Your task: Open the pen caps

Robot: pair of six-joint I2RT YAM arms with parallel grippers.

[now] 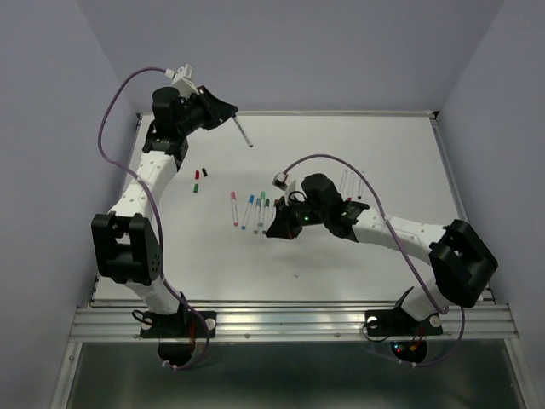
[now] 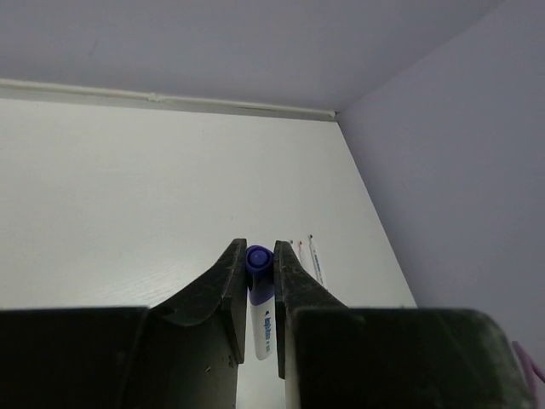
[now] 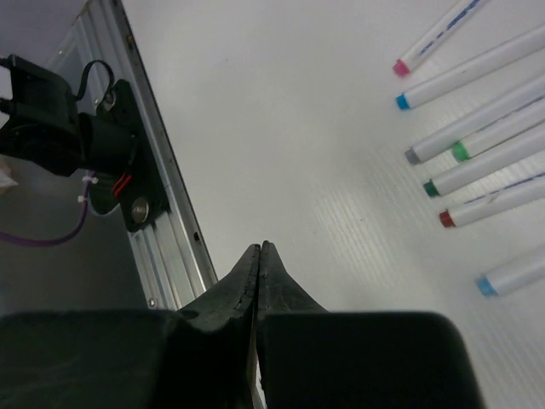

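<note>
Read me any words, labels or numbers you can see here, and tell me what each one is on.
Blue print on the barrel of the pen in the left gripper: too blurred to read.
Faint blue print on the loose pens in the right wrist view: too small to read.
No other text shows.

A purple cap [image 2: 259, 257] is shown on a white-barrelled marker pen [image 2: 261, 328], while the loose white pens [image 3: 477, 66] are tipped pink, blue, grey, green and red.
</note>
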